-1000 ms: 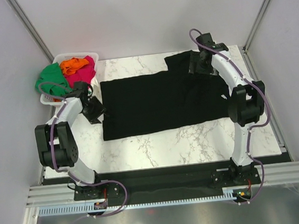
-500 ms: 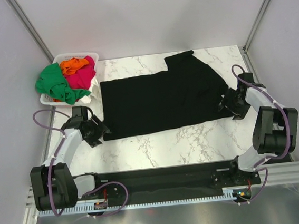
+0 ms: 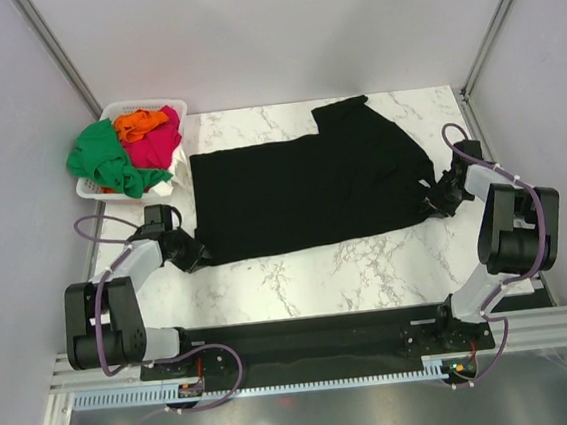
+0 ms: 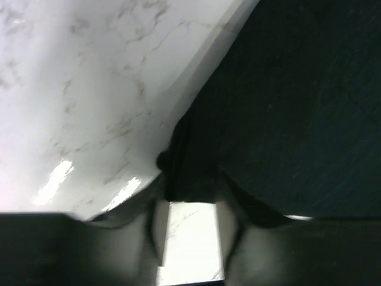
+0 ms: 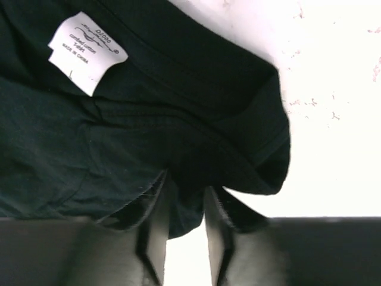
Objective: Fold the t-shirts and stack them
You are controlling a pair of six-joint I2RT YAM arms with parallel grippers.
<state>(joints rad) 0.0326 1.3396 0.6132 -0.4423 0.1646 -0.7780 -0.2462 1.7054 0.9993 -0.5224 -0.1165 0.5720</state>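
A large black t-shirt [image 3: 302, 191] lies spread flat across the marble table, one sleeve pointing to the back. My left gripper [image 3: 195, 253] is low at its near-left corner. In the left wrist view that corner [image 4: 190, 173] sits between the parted fingers of the left gripper [image 4: 190, 199], with bare table showing in the gap behind it. My right gripper [image 3: 435, 201] is at the shirt's right edge, by the collar. Up close the right gripper [image 5: 186, 193] has a bunch of black cloth [image 5: 184, 173] between its still parted jaws. Green [image 3: 102, 155], orange [image 3: 139, 121] and pink-red [image 3: 156, 144] t-shirts are heaped in the basket.
The white slotted basket [image 3: 133, 105] stands at the back left corner, just behind my left arm. A white care label [image 5: 86, 52] shows inside the collar. Bare marble [image 3: 369, 265] runs along the near side, between the shirt and the arm bases.
Both arms have dropped to the shirt's near-left corner and right edge. Both sets of jaws have narrowed, the right one around the cloth.
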